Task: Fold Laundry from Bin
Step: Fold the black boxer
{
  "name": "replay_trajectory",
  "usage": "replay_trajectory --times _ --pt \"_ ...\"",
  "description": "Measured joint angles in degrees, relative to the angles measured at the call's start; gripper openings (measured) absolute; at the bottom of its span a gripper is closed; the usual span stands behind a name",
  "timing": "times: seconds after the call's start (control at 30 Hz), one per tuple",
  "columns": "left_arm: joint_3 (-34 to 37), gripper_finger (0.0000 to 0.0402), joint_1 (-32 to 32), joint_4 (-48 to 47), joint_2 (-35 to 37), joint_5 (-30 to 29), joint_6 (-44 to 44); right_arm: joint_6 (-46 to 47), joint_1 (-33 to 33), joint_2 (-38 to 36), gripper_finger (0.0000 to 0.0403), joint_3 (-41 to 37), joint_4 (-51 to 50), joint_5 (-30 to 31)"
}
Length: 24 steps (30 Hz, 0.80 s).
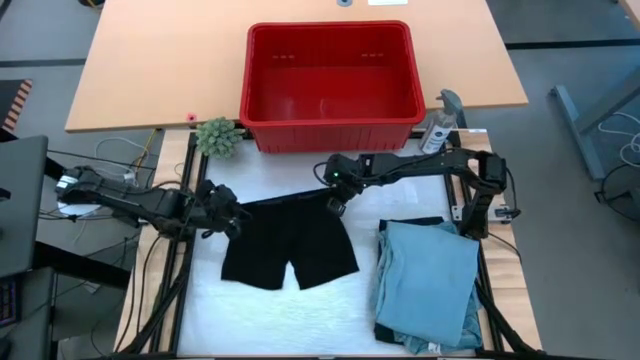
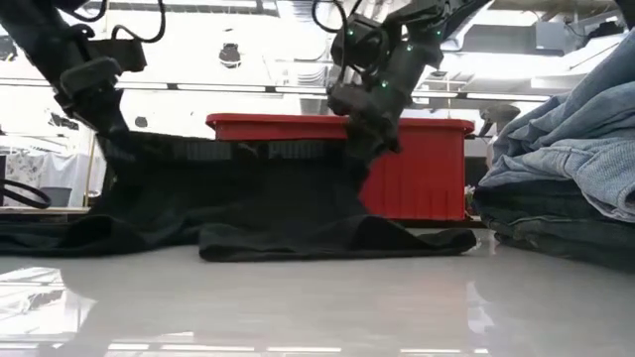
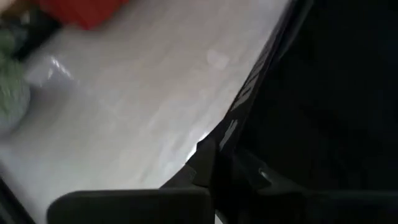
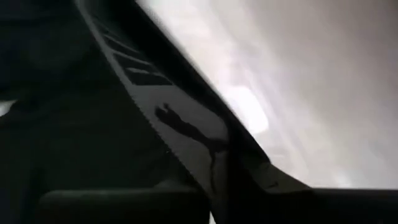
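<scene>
A pair of black shorts lies spread on the white table top, legs toward the near edge, waistband toward the red bin, which looks empty. My left gripper is shut on the waistband's left end. My right gripper is shut on its right end. In the low view the waistband hangs raised between the two grippers while the leg hems rest on the table. A folded pile of blue laundry sits at the right. My left gripper pinches the waistband's left end between its two fingers, slanting down from the table's left. That end is lifted off the table and the cloth hangs below it. My right gripper pinches the printed waistband's right end between its two fingers, slanting down from the far right. That corner is held up, with the shorts hanging down onto the table.
The bin stands on a wooden table past the far edge. A green plant ball and a spray bottle sit beside it. The blue pile fills the right side. White surface lies free near the front edge.
</scene>
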<state>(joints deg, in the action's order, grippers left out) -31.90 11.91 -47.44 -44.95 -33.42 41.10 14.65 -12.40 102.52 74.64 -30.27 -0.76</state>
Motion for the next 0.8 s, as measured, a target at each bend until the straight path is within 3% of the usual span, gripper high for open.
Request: replay_trajectory --times 0.13,0.3,0.47,0.57,0.8 --pt "0.0 0.0044 -2.2 2.0 0.0 -0.3 -4.6 0.7 -0.7 0.0 0.0103 0.1 0.5 6.6" --pt "0.0 0.0106 -4.7 2.9 0.0 2.4 -8.3 0.5 -1.8 -0.2 0.0147 0.1 0.5 6.9" --pt "0.0 0.0169 -7.0 3.1 0.0 1.9 -7.7 0.5 -2.9 -0.2 0.0203 0.1 0.6 7.0" --pt "0.0 0.0193 -8.7 5.7 0.0 2.4 -1.5 1.2 -4.0 -0.2 0.0231 0.1 0.2 8.2" --pt "5.2 0.0174 -7.3 25.9 -2.3 17.6 -0.1 5.6 -6.7 -0.5 0.0244 0.2 -0.1 7.1"
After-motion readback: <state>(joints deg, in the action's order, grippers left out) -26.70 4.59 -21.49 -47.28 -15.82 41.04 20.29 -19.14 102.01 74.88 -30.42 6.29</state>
